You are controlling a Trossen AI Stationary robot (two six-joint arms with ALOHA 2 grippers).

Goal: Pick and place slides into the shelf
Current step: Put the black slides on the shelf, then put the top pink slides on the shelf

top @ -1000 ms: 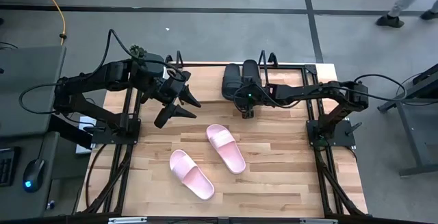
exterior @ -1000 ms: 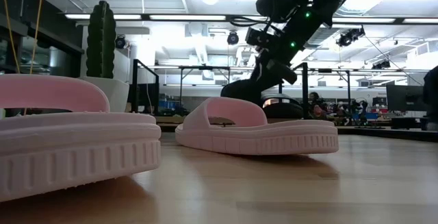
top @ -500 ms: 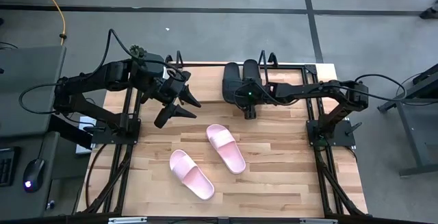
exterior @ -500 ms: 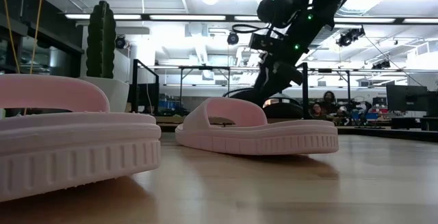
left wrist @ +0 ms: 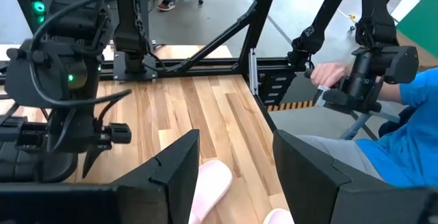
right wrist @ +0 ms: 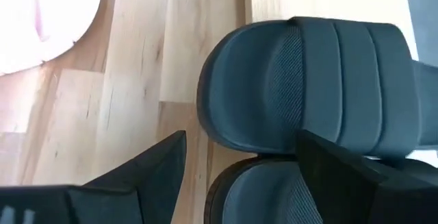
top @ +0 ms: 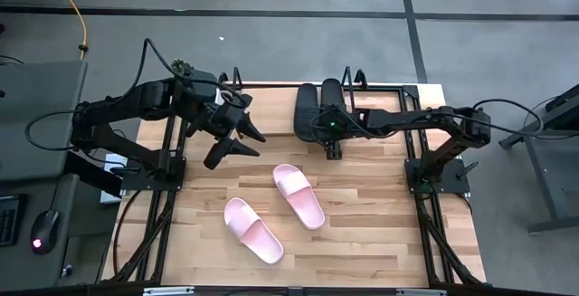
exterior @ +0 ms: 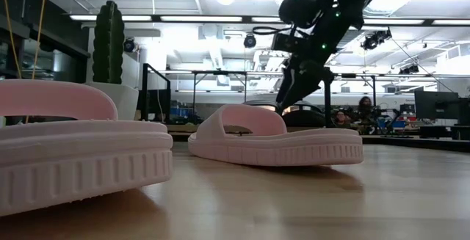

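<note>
Slides: two black ones (top: 318,104) lie side by side on the shelf (top: 389,88) at the tabletop's (top: 362,242) far edge, my right jaws (top: 333,148) open just beside them. Two pink ones (top: 276,213) lie mid-tabletop, open wood around. My left jaws (top: 237,142) hover open.

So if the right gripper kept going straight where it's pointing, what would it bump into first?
Most likely the black slides. The open right gripper points right at them, with bare wood to one side. How close it is can't be judged.
</note>
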